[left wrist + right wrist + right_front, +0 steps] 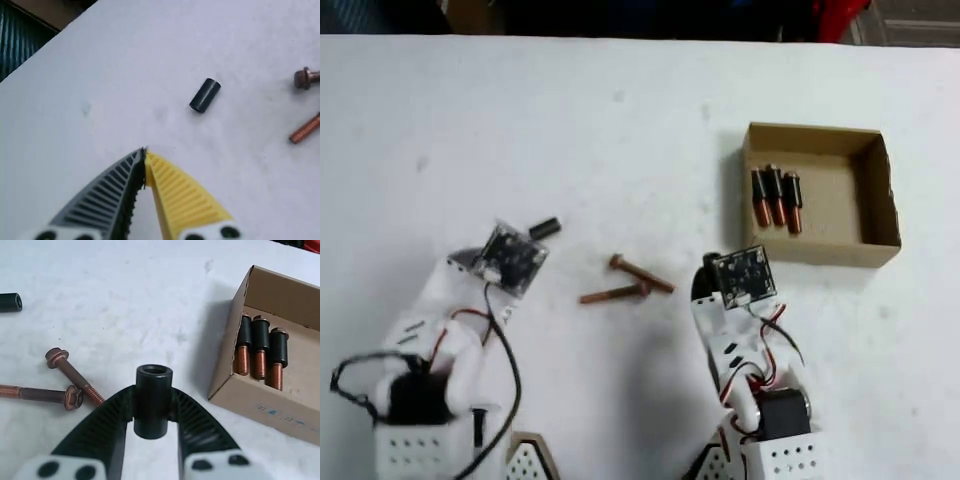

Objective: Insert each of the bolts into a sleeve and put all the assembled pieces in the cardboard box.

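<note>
Currently, by item. Right gripper (pixel 152 392): my fingers are clamped on a black sleeve (pixel 154 377), held upright with its bore facing up. Left gripper (pixel 145 152): my fingers are closed tip to tip with nothing between them. Loose sleeve (pixel 205 95): on its side on the white table (pixel 620 130), just beyond my left gripper and slightly right. Far bolt (pixel 640 274) and near bolt (pixel 613 294): copper, lying flat between my grippers, the near one's head touching the far one's shank. Cardboard box (pixel 820 250): far right of my right gripper. Three assembled pieces (pixel 777 198): side by side near its left wall.
</note>
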Robot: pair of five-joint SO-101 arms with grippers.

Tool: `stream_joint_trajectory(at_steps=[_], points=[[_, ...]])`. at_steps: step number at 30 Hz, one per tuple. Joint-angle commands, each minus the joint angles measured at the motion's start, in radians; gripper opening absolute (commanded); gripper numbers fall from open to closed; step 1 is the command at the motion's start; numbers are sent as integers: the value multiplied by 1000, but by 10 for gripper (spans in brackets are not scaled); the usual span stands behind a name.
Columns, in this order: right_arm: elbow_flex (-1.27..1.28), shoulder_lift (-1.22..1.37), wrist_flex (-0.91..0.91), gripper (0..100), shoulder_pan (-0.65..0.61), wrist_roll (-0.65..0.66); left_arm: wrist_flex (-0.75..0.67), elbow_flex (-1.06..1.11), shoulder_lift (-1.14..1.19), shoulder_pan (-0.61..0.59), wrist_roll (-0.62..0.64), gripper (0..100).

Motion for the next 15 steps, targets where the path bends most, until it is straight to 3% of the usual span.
stream_joint_trajectory(at_steps=[1,15], points=[[-8,-12,-21,16,4,-11,-2,-146,263,94,-121,20],[-8,-12,-21,16,2,-11,-141,-310,800,363,-129,20]])
